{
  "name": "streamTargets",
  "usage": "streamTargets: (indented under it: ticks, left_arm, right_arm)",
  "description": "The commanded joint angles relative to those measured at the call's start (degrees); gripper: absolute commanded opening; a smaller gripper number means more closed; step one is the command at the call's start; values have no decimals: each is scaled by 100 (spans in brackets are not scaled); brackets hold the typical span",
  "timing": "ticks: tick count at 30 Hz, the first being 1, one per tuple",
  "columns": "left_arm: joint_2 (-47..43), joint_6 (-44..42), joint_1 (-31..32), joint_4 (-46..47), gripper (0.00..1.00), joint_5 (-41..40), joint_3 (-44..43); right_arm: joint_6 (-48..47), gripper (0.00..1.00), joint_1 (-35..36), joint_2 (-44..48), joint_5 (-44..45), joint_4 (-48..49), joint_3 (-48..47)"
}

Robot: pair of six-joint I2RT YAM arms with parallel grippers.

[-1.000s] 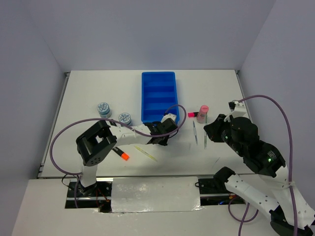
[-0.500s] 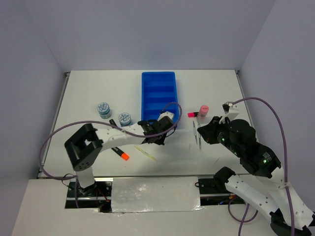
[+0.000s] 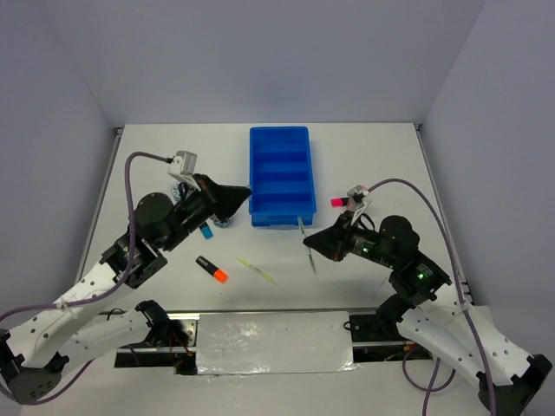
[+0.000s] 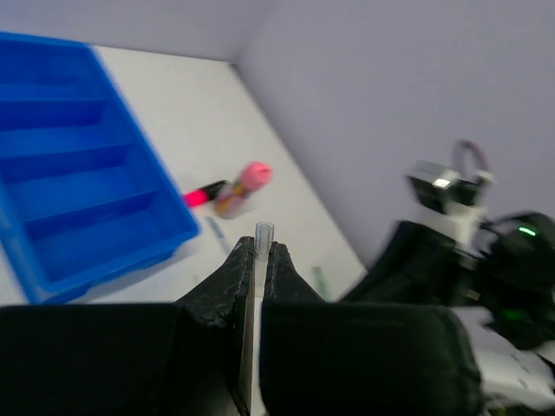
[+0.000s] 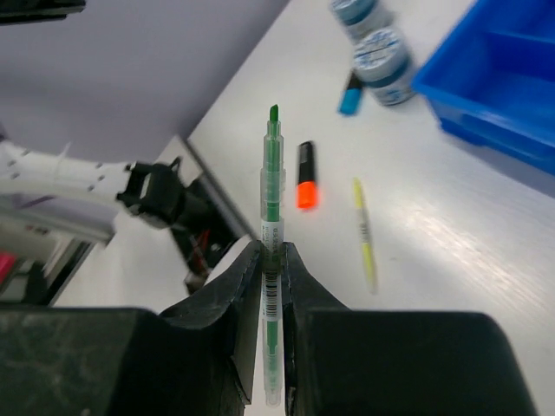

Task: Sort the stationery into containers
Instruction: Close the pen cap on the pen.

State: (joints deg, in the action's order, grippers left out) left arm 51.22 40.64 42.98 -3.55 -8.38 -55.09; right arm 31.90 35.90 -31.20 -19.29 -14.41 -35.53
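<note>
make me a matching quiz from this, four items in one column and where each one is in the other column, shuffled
Things
1. green pen
2. orange-tipped marker
3. pink cylinder
4. clear thin stick

Places
A. on the table, right of the blue tray
B. clamped in the left end effector
C. clamped in the right end effector
D. lying on the table beside the yellow stick

Pairs: 1-C, 2-D, 3-A, 4-B
</note>
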Motion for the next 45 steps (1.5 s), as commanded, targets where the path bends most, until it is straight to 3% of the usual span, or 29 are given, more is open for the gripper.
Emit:
streamTargets:
  ticks: [1, 9, 20, 45]
  left_arm:
    - [-393, 391, 17, 1889, 0, 1320, 674]
    - [-1000, 857, 9, 3184, 0, 1664, 1650]
    - [-1308, 1507, 8, 4072, 0, 1155, 2300]
    - [-1255, 1763, 8, 4468, 0, 1031, 2609]
  right_arm:
    - [290, 0, 276, -263, -1173, 2096, 257]
    - [-61, 0, 1366, -817, -331, 2355, -226]
    - [-132, 0, 2333, -1020, 1145, 2556, -341]
    - [-158, 0, 2641, -1670, 1577, 3050, -604]
